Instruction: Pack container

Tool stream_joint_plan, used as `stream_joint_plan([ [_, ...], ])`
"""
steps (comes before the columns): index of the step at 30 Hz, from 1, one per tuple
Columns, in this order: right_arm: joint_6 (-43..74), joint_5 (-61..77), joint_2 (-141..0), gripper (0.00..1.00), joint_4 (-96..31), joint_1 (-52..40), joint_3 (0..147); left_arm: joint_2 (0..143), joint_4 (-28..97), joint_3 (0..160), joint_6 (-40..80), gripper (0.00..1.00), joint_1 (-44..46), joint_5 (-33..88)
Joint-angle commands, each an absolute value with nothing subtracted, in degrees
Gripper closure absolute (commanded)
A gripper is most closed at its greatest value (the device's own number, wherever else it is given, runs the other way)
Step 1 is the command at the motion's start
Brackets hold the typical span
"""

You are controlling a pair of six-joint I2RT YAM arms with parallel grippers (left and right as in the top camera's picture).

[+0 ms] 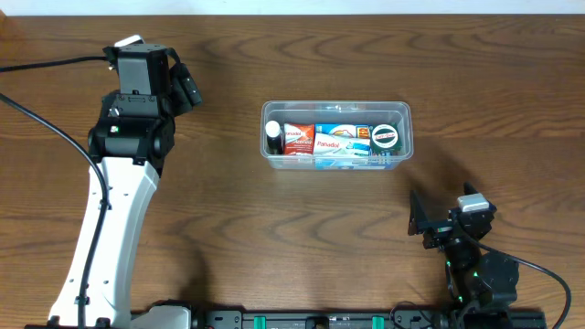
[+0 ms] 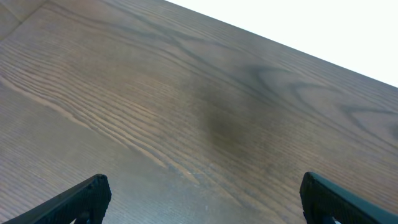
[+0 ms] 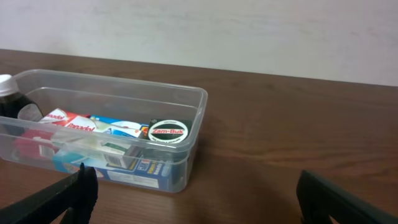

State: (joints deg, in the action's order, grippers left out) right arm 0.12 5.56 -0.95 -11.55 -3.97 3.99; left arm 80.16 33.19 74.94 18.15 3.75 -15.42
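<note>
The clear plastic container (image 1: 403,111) sits at the table's middle, a little to the right. Inside it lie a small dark bottle with a white cap (image 1: 272,137), red and blue Panadol packets (image 1: 327,142) and a round Zam-Buk tin (image 1: 386,136). The right wrist view shows the container (image 3: 198,99), the bottle (image 3: 7,94), the packets (image 3: 74,124) and the tin (image 3: 168,132). My left gripper (image 1: 187,89) is open and empty at the far left, over bare wood (image 2: 202,199). My right gripper (image 1: 419,219) is open and empty, near the front right, well short of the container (image 3: 193,199).
The table is dark brown wood (image 1: 302,238). A black cable (image 1: 41,119) trails along the left side by the left arm. A pale wall runs behind the table's far edge (image 3: 249,31).
</note>
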Motion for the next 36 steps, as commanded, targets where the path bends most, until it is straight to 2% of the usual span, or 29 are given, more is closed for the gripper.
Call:
stream_joint_plan([
  [1, -0.7, 5.4, -0.4, 0.01, -11.6, -3.4, 3.6, 80.4, 33.2, 76.0, 17.7, 0.02, 3.5, -16.1],
  [36, -0.8, 5.4, -0.4, 0.01, -11.6, -3.4, 3.6, 78.8, 33.7, 75.6, 17.7, 0.02, 3.6, -16.2],
])
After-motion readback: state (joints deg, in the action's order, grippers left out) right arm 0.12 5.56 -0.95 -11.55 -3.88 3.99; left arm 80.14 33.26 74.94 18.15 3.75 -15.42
